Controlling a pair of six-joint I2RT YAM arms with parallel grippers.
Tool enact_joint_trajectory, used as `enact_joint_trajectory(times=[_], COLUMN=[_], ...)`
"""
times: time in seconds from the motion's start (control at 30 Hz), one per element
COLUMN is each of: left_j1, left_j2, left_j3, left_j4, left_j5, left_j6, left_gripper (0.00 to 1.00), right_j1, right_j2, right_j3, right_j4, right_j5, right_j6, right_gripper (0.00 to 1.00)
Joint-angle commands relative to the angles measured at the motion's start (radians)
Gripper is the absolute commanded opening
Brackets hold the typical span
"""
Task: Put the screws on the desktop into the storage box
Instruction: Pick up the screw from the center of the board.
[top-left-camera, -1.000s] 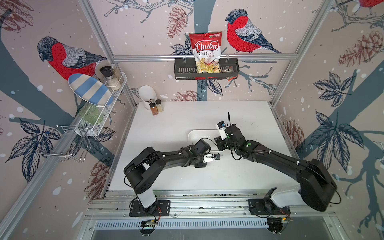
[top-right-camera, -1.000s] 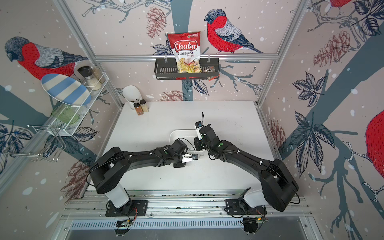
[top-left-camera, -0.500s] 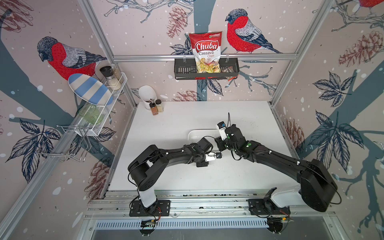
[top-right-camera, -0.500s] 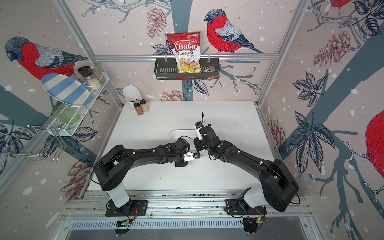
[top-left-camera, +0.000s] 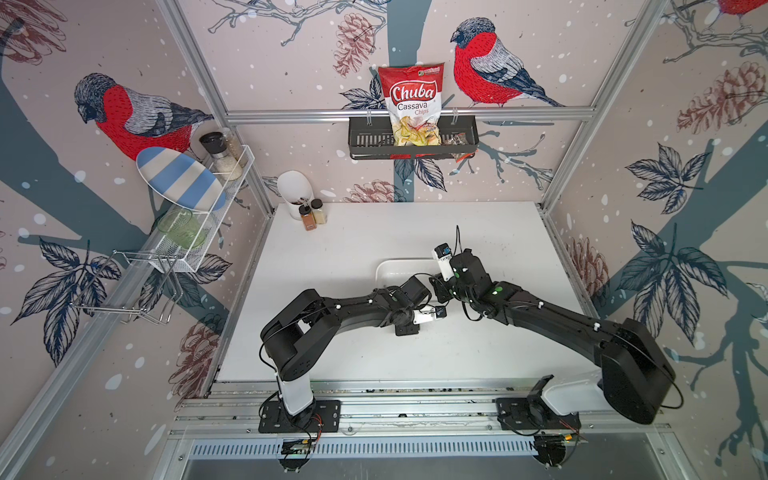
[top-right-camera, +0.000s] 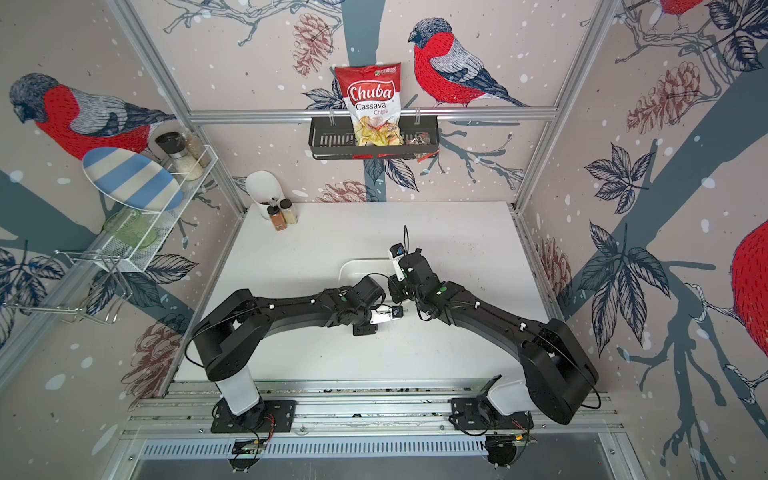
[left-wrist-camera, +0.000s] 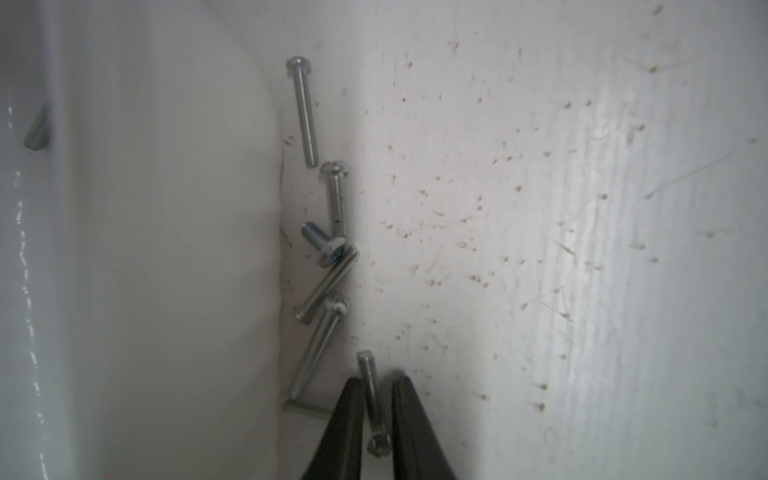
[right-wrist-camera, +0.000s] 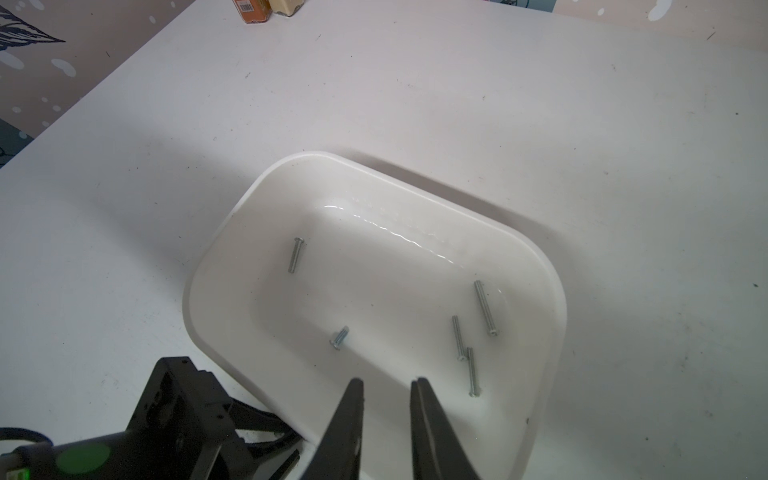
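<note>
Between the fingers of the left hand (left-wrist-camera: 377, 379): one screw (left-wrist-camera: 372, 403), silver-grey, flat on the desk (left-wrist-camera: 540, 208). Its long axis is in line with the fingers, head toward the wrist, tip pointing out past the fingertips. Hand state: jaws narrow about the shaft, one finger against it, a sliver of gap at the other; whether the grip has bitten cannot be told. Adjacent: loose screws (left-wrist-camera: 318, 345), five or six, strung in a ragged line ahead of the hand, one short and the rest long, all just beside the outer wall of the storage box (left-wrist-camera: 166, 249). That wall runs roughly parallel to the screw's axis, close to the hand. Contents: boxed screws (right-wrist-camera: 458, 337), five, lying flat and scattered on the box floor. Right hand (right-wrist-camera: 387, 381): above the box's near rim, jaws a little apart, nothing between them. Judgement: the left hand is the nearer one for this screw. The move to come looks like a lift clear of the desk, then a short carry across the rim, at right angles to the screw's axis.
</note>
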Motion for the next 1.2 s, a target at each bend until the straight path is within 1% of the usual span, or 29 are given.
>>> enact_joint_trajectory(times=[0.0, 0.13, 0.2, 0.47, 0.93, 1.17], left_j1=[-0.004, -0.004, -0.004, -0.005, -0.01, -0.011], left_j2=[0.013, 0.029, 0.029, -0.003, -0.114, -0.215], left_j3=[0.011, 0.024, 0.023, 0.022, 0.002, -0.013], left_j4=[-0.097, -0.126, -0.128, -0.114, -0.036, 0.017], left_j5=[0.021, 0.028, 0.036, 0.05, 0.059, 0.051], left_j6=[-0.012, -0.019, -0.021, -0.037, -0.086, -0.115], left_gripper=[0.15, 0.03, 0.0, 0.0, 0.0, 0.0], right_j1=[0.001, 0.003, 0.003, 0.002, 0.001, 0.001], right_j2=[-0.009, -0.012, -0.014, -0.035, -0.059, -0.085], right_j3=[-0.001, -0.002, -0.002, -0.013, -0.024, -0.028], right_j4=[0.01, 0.011, 0.011, 0.021, 0.031, 0.033], right_j5=[0.011, 0.011, 0.011, 0.013, 0.017, 0.013], right_j6=[0.006, 0.006, 0.007, 0.008, 0.008, 0.013], right_gripper=[0.25, 0.25, 0.25, 0.25, 0.25, 0.25])
